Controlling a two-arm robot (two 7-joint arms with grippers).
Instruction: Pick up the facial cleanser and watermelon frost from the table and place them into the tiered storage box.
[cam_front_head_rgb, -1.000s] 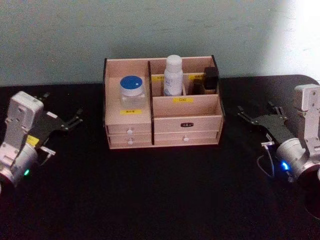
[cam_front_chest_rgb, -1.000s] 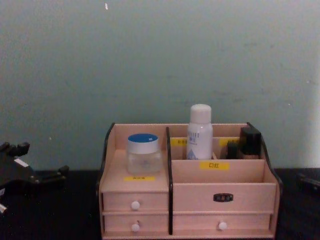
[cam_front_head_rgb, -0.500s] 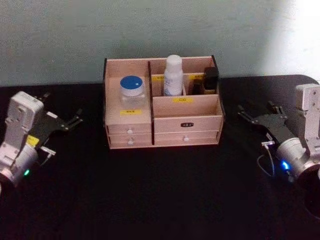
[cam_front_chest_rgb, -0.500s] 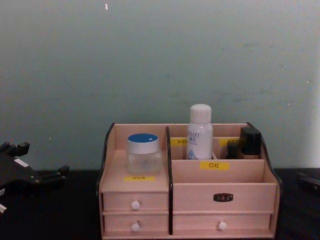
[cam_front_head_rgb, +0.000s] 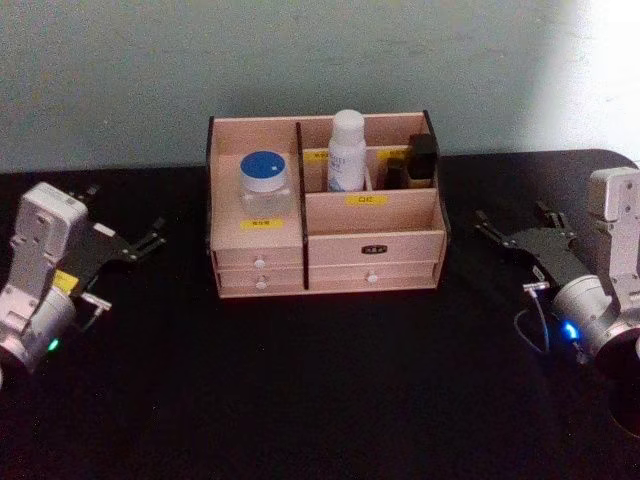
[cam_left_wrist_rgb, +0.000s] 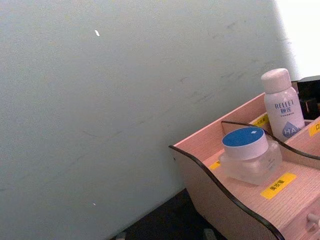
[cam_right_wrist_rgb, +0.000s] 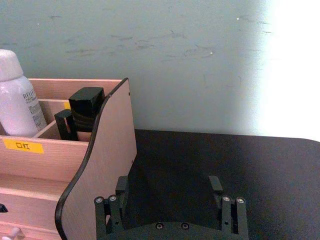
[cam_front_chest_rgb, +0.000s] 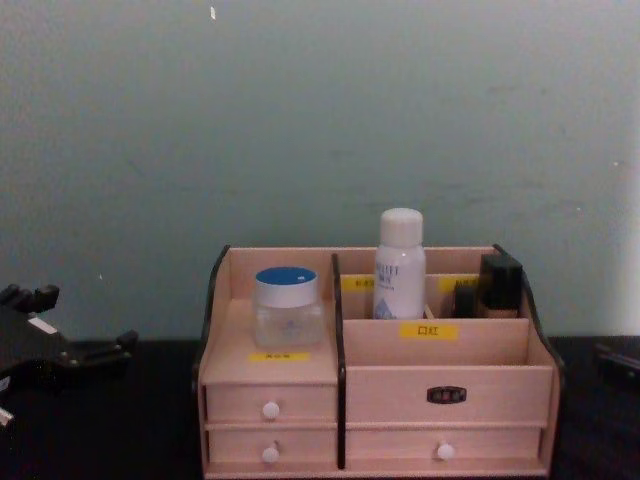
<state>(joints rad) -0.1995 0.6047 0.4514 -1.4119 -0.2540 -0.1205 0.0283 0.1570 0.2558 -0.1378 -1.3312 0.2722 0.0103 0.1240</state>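
We see both items standing in the storage box (cam_front_head_rgb: 325, 215) at the table's (cam_front_head_rgb: 320, 400) back edge; left gripper (cam_front_head_rgb: 140, 243) and right gripper (cam_front_head_rgb: 505, 235) flank it, fingers spread, empty, task apparently done

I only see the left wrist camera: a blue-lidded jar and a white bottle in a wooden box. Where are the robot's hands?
Observer: The left hand is open, out to the left of the tiered storage box.
Operator: And the other one?
Observer: The right hand is open and holds nothing, off to the box's right.
Operator: Does the box have drawers?
Observer: Yes, its front shows three white knobs on drawers, all shut.
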